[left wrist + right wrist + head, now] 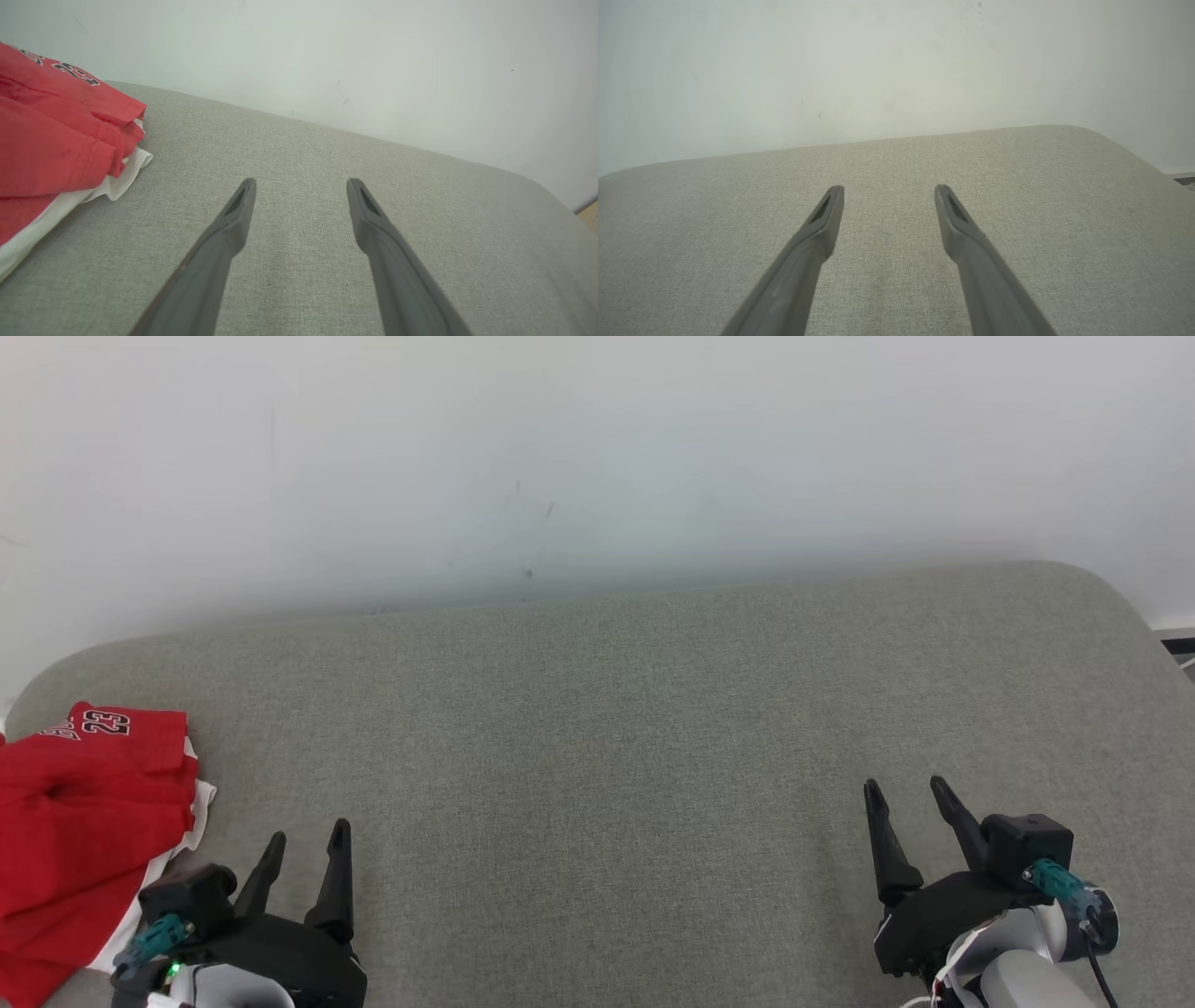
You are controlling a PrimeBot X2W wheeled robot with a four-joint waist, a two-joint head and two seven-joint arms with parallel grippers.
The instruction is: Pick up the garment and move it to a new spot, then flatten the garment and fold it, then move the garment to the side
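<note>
Red garment (84,803), one; grey cushion (597,756), one; jaws, two pairs, spread.

Left gripper (309,831), lower left: black, tapered fingers (334,877), teal connector (154,936), green light (174,972). Right gripper (905,782): matching, white forearm (1022,980).

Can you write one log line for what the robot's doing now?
garment: red, at left end of cushion | left gripper: open, empty, near it | right gripper: open, empty

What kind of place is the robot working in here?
Probably an indoor room, perhaps a home: a grey upholstered surface, like a bed or couch, against a plain white wall, with a red garment lying on it.
</note>
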